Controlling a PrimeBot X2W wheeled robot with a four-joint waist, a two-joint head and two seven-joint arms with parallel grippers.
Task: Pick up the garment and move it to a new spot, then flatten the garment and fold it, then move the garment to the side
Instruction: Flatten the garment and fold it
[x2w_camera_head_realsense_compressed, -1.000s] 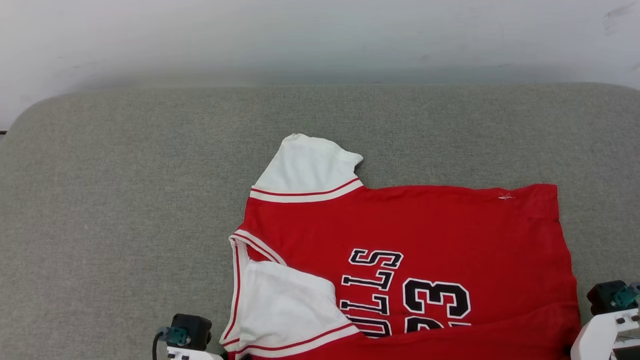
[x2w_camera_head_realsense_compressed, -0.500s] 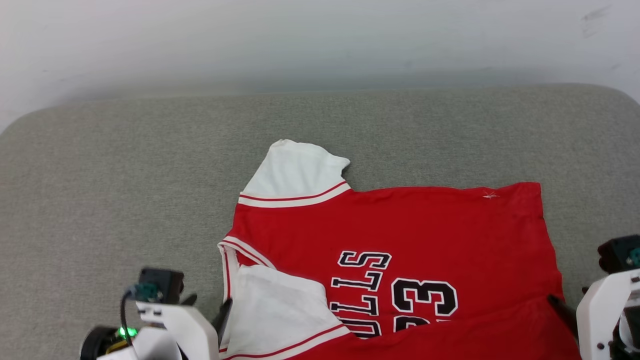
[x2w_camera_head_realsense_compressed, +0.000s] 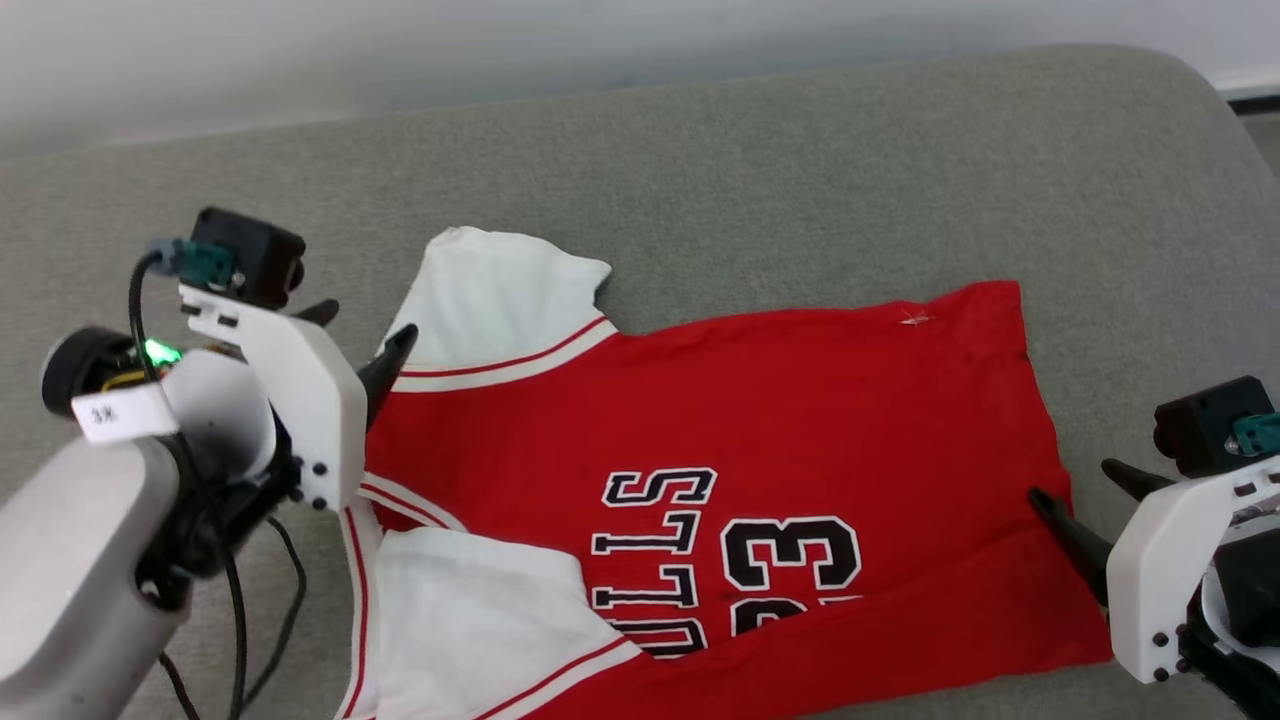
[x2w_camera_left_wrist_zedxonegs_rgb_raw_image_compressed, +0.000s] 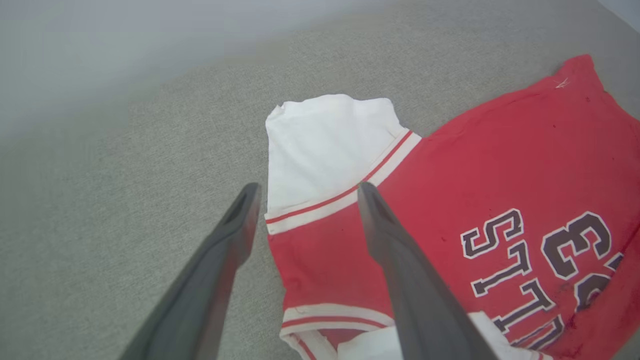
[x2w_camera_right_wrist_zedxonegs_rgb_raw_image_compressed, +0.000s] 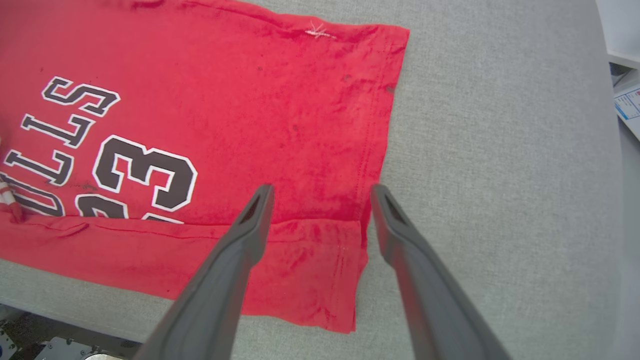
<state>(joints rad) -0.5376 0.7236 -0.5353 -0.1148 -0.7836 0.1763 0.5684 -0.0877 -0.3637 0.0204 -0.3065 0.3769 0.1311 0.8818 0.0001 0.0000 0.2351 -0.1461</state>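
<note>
Head view first, says my friend: where is the garment (x2w_camera_head_realsense_compressed: 760, 420)?

I say: it lies flat on the grey cushion (x2w_camera_head_realsense_compressed: 800, 150), from the middle of the frame down to the bottom edge. 1 white sleeve (x2w_camera_head_realsense_compressed: 500, 295) points to the upper left. The other sleeve (x2w_camera_head_realsense_compressed: 470, 620) is folded onto the red at the lower left. A red strip (x2w_camera_head_realsense_compressed: 850, 650) along the bottom is folded up too.

My friend asks: what are your hands doing?

I say: my left gripper (x2w_camera_head_realsense_compressed: 365, 322) is at the left of the frame. Its 2 fingers are spread wide and hold nothing. It is by the spot where the upper sleeve meets the red. My right gripper (x2w_camera_head_realsense_compressed: 1072, 480) is at the lower right, also spread wide and empty, next to the hem (x2w_camera_head_realsense_compressed: 1040, 400). I cannot tell if any tip touches the cloth.

My friend asks: how will it feel?

I say: I think it is soft, light and floppy. It will not break, but it would droop and wrinkle if I lifted it by 1 spot. I would pinch it with both hands: the striped band (x2w_camera_head_realsense_compressed: 510, 365) at the shoulder, where the cloth looks thicker, and the hem corner on the right.

My friend asks: any words on it?

I say: black letters (x2w_camera_head_realsense_compressed: 650, 540) with white edges lie sideways. I can read ULLS. Anything before that is under the fold. Next to them is the number 23 (x2w_camera_head_realsense_compressed: 790, 565). A small white tag (x2w_camera_head_realsense_compressed: 108, 412) on my left arm has a 3 and 1 more mark too small to read.
</note>
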